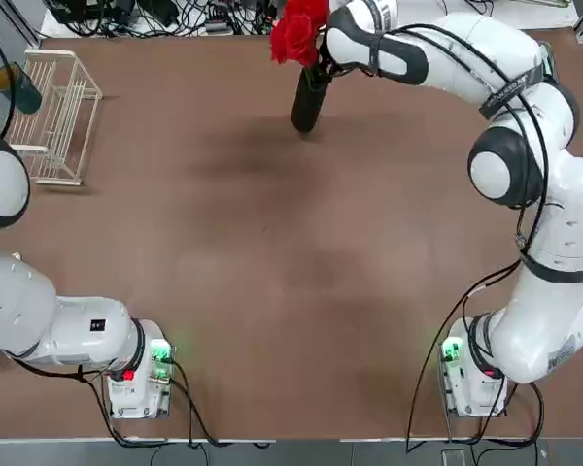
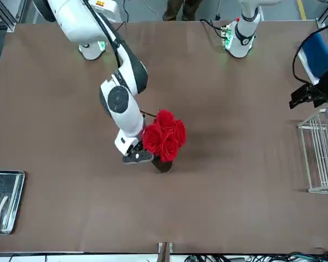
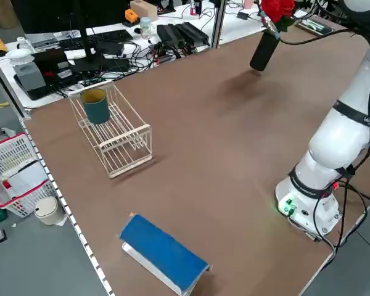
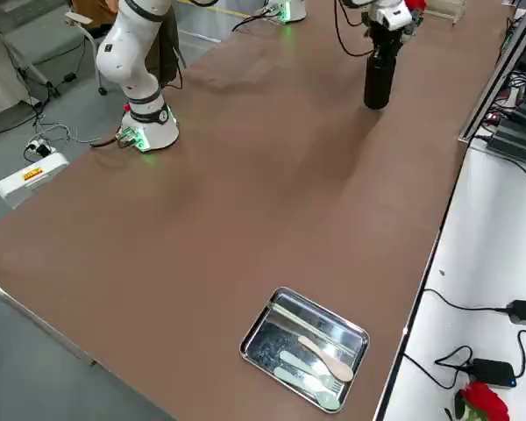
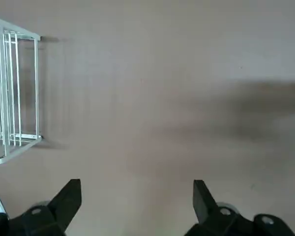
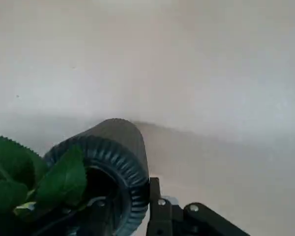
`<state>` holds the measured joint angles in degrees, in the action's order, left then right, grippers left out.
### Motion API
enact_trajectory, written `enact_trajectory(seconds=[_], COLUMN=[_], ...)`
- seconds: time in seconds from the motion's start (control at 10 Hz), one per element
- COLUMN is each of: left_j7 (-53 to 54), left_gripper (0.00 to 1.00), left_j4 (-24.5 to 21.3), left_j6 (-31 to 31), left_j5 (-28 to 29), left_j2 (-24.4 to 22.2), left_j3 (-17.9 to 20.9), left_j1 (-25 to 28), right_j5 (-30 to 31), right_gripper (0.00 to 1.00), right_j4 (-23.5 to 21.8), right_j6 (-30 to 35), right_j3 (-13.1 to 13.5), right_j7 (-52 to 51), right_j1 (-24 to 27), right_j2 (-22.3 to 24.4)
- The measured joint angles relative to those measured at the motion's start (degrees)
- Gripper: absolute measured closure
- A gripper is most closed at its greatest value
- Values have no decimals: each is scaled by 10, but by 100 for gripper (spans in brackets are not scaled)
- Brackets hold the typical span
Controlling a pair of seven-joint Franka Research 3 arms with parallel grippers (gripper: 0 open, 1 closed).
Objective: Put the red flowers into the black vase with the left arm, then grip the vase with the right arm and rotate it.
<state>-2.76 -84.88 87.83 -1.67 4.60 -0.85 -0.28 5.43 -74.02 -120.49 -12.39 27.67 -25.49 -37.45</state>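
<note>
- Upper centre of the top view, the matte black cylinder vase (image 1: 309,102) hangs tilted, its base toward the bottom of the frame. It is clear of the tabletop: in the left side view, upper right, its shadow lies apart from it.
- At the vase's mouth, top centre of the same overhead view, sits the bunch of red roses (image 1: 293,37). Green leaves (image 6: 64,179) spill over the ribbed rim, lower left of the right wrist view; the stems are presumably down inside, so the vase carries the bunch.
- Just left of centre in the front view, the right gripper (image 2: 138,155) is closed on the vase near its mouth. One finger (image 6: 160,209) lies against the outside; the other seems to reach into the opening, which would pinch the wall and leave the body free to swing as the wrist turns.
- Lower edge of the left wrist view: the left gripper (image 5: 136,201) is spread wide and empty, parked near the white wire dish rack (image 1: 58,182), its share apparently finished.
- The step looks like the rotation. Tipping further could let the roses slide out, and a rim hold might slip, so a slow turn seems wise.
</note>
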Motion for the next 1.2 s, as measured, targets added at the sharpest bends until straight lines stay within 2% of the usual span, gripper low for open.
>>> enact_trajectory(seconds=[0.7,0.8,1.0,1.2], left_j7=[2,3,3,3], left_gripper=[0,0,0,0], left_j4=[5,5,6,6], left_j6=[0,0,0,0], left_j5=[9,22,34,34], left_j2=[0,0,0,0], left_j3=[0,-1,-4,-3], left_j1=[0,-1,-2,1], right_j5=[18,53,157,199], right_gripper=[78,78,77,75], right_j4=[16,21,26,26], right_j6=[37,43,44,45], right_j3=[-6,-7,-13,-14], right_j7=[-354,-403,-428,-428], right_j1=[-3,-8,-39,-71], right_j2=[0,0,0,0])
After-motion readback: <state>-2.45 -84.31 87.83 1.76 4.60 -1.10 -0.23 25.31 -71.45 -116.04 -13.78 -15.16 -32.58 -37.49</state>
